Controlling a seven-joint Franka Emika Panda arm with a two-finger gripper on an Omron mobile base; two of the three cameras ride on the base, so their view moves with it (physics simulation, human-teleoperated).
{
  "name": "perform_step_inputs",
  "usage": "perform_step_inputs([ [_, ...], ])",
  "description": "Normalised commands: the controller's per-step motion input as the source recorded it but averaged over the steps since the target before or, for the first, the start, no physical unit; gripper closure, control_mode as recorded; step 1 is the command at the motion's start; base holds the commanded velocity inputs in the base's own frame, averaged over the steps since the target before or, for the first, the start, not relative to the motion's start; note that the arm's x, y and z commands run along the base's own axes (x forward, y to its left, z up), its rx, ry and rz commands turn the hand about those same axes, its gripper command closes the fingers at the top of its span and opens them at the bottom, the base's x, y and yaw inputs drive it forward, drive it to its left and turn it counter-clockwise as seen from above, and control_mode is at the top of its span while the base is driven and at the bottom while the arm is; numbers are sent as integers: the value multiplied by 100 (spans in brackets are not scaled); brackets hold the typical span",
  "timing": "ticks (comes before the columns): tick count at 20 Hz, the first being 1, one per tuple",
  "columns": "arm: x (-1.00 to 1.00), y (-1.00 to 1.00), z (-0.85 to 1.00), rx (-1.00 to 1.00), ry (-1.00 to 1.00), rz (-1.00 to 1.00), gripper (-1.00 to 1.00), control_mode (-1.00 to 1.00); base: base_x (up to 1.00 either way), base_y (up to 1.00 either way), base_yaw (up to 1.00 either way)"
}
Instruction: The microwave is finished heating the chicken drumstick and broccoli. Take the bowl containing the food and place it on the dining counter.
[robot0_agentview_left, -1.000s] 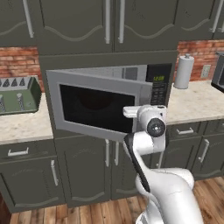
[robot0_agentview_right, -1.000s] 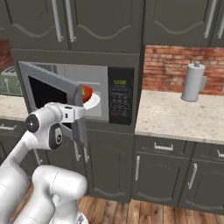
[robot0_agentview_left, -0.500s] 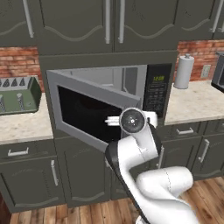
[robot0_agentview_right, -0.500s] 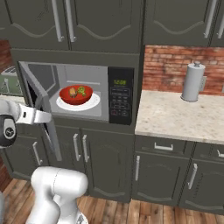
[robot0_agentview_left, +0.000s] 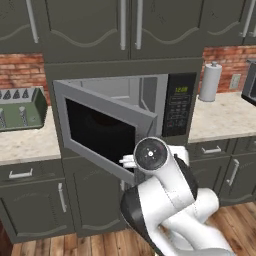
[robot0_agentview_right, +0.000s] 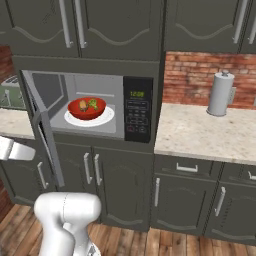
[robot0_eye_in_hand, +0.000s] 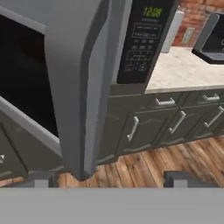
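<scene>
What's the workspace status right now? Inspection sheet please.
Surface: beige speckled countertop right of the microwave; wood floor below.
Microwave: door swung wide open, clock lit.
Bowl: red, on the white turntable inside the microwave, not yet picked up.
Food: broccoli and chicken drumstick sit in the bowl.
Dining counter: nothing seen.
Clutter: paper towel roll on the countertop; green toaster left of the microwave.
Claw: open, empty, fingertips in front of the door, clear of its free edge.
Cables: nothing seen.
Surroundings: dark cabinets above and below, brick backsplash.
</scene>
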Motion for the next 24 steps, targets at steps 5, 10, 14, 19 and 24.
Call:
perform_step_inputs([
  [5, -54, -100, 40, 19, 0, 10, -100, -100, 0, 0, 0],
  [10, -12, -100, 26, 26, -3, 23, -100, -100, 0, 0, 0],
  [14, -2, -100, -12, 48, 3, 21, -100, -100, 0, 0, 0],
  [19, 82, -76, -53, 53, 4, 15, -100, -100, 0, 0, 0],
  [24, 100, -3, -12, 43, 9, 6, -100, -100, 0, 0, 0],
])
